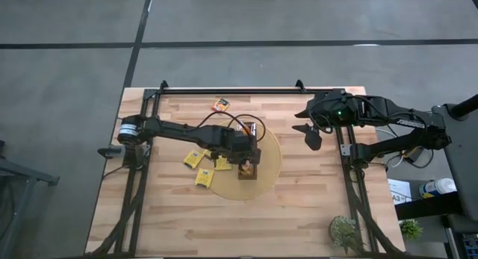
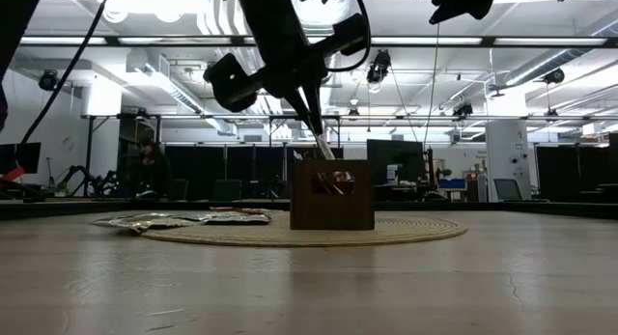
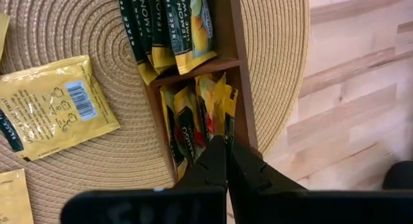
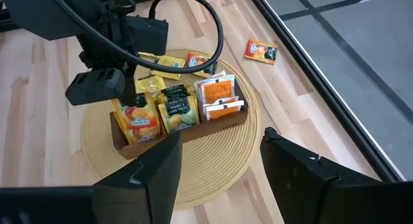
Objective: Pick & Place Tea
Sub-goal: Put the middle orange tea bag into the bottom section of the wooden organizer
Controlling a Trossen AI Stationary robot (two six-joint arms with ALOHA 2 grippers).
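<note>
Fingers of my left gripper [image 3: 226, 161] pinched shut, empty, tips among yellow tea sachets [image 3: 205, 114] upright in the tray [image 3: 240, 75]; right gripper [image 4: 219, 166] part open.

wooden table [image 1: 299, 214] seen from straight above, on grey floor. a round tan woven mat [image 1: 270, 173] lies near the table's centre, with a narrow dark-brown tray [image 1: 247, 163] on it. left arm reaches in from the table's left edge; left gripper [image 1: 249, 159] sits directly over the tray. yellow tea sachets [image 1: 196, 159] lie loose just beside the mat's left rim, one [image 1: 205, 177] nearer the front. a single orange sachet [image 1: 219, 104] lies apart, near the table's far edge. right gripper [image 1: 312, 137] hovers over bare wood, well clear of the mat, fingers apart. a small green plant [image 1: 345, 231] stands at the front right corner.
</note>
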